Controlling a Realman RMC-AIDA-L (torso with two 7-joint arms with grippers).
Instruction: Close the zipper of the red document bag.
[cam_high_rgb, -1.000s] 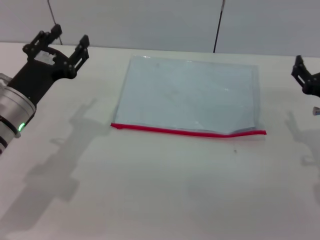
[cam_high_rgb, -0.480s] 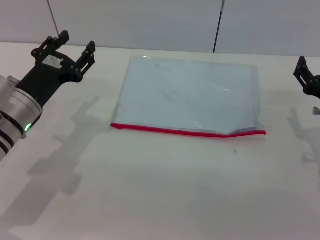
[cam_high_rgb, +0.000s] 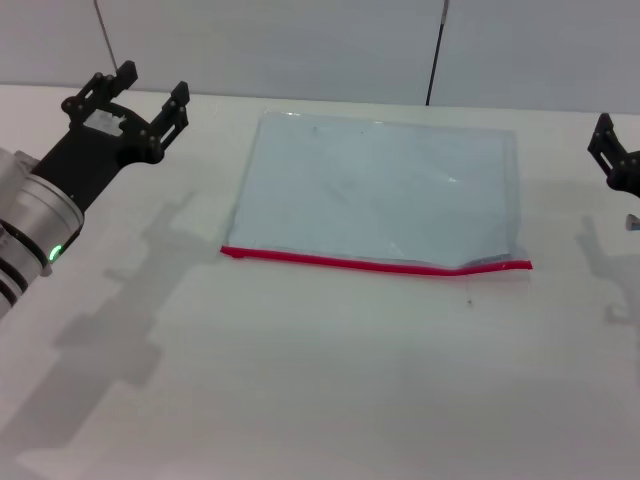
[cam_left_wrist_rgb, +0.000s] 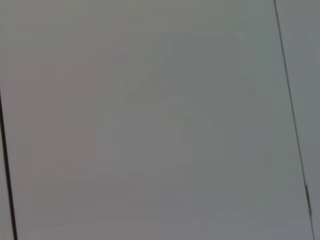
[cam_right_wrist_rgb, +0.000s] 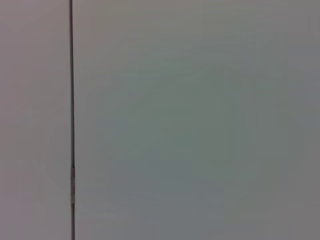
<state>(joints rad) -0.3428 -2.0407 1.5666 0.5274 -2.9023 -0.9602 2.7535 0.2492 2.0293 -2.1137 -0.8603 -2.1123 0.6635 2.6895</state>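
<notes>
Left gripper (cam_high_rgb: 148, 88): raised over the table's far left area, black fingers spread apart with nothing between them; pointing toward the far side. Clear of the bag, off its far left corner.
Left arm (cam_high_rgb: 35, 215): silver wrist segment with a small green light, entering from the left edge; casts a shadow on the tabletop toward the bag's left side.
Right gripper (cam_high_rgb: 612, 160): only a black part shows at the right edge of the head view, past the bag's right side and apart from it; cannot tell whether its fingers are parted or together.
Red document bag (cam_high_rgb: 380, 190): flat on the table, centre-far, translucent pale blue-grey; long edges run left to right. Near right corner looks slightly lifted or wrinkled.
Zipper (cam_high_rgb: 375, 263): bright red strip along the bag's near long edge, from left corner to right corner; line kinks slightly near the right end. Slider too small to pick out; open or closed state not readable.
Table (cam_high_rgb: 300, 380): pale off-white surface, bag lies directly on it.
Wall (cam_high_rgb: 300, 45): grey panels behind the table, with thin dark vertical seams.
Wrist views: both show only grey panel surface with thin dark lines; no fingers, no bag.
</notes>
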